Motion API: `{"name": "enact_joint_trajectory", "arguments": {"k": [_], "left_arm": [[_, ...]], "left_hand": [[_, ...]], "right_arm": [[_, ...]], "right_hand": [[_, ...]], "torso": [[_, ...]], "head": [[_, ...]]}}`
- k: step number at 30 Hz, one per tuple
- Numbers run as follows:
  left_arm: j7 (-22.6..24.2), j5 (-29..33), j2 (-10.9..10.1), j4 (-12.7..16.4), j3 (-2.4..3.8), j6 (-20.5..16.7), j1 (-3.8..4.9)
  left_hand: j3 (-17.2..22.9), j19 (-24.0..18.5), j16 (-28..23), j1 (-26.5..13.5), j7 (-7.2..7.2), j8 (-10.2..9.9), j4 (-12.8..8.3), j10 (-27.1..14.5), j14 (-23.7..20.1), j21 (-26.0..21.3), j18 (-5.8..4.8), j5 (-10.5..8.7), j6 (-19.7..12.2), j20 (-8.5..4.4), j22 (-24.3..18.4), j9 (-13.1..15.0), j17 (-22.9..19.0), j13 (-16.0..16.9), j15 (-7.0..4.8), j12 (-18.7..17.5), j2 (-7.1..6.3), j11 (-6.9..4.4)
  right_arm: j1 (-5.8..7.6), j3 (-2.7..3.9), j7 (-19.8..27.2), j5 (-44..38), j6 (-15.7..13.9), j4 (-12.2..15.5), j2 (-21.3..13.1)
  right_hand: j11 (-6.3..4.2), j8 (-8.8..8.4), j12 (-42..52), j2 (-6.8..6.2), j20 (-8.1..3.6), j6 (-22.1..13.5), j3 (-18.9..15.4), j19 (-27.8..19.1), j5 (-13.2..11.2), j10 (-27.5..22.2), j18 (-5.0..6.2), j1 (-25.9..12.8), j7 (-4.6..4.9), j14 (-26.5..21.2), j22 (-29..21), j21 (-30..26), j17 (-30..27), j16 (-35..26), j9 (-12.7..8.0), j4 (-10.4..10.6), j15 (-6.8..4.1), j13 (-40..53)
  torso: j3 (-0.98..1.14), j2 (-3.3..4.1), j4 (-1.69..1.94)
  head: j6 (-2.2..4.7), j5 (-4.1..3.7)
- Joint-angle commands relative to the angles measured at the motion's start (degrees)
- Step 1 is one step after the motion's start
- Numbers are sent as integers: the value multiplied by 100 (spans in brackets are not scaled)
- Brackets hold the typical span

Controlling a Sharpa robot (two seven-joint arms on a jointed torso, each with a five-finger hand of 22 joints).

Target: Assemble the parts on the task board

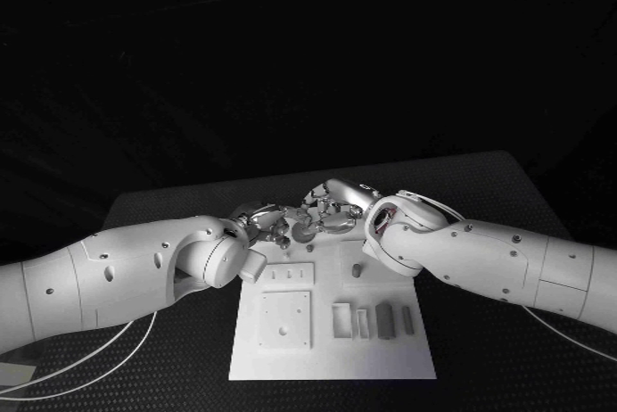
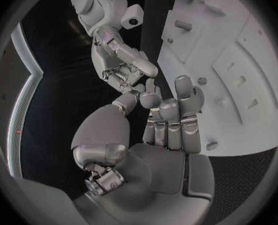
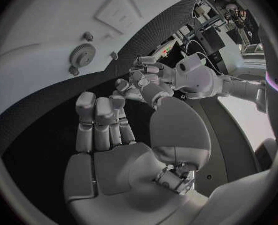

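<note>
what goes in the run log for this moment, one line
left hand: closed, fingertips meeting right hand | right: open | over task board far edge | gear on board

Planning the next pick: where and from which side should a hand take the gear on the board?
The gear lies flat and low on the board, its face up, so probably pinch across its toothed rim from straight above.
</note>
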Motion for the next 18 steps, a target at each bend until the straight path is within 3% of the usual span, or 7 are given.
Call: {"name": "enact_joint_trajectory", "arguments": {"k": [1, 18], "left_arm": [[90, 26, 6, 22, 2, 186, 4], [53, 46, 9, 14, 0, 433, 4]], "left_hand": [[8, -8, 32, 23, -141, 20, 18, -105, -104, -38, -73, 20, 989, -40, 78, 7, -8, -3, -111, -11, 26, -51], [-11, -19, 35, 16, -137, 17, 26, -120, -122, -48, -78, 10, 983, -38, 81, 2, -8, -1, -107, -11, 31, -48]], "right_arm": [[-5, -1, 4, -177, -18, -9, 16], [-25, -1, -67, -346, -156, -23, 45]], "right_hand": [[-55, 51, 31, 42, -18, 187, -4, 46, 19, 12, 455, 7, 74, 2, 10, -6, -4, 3, 36, -49, -54, -8], [-266, 421, 124, 335, -80, 656, 10, 87, 20, 91, 455, 370, -146, 71, 59, 31, -12, 17, 420, -96, -256, -65]], "torso": [[0, 0, 5], [1, -1, 0]], "head": [[-4, 4], [-22, 22]]}}
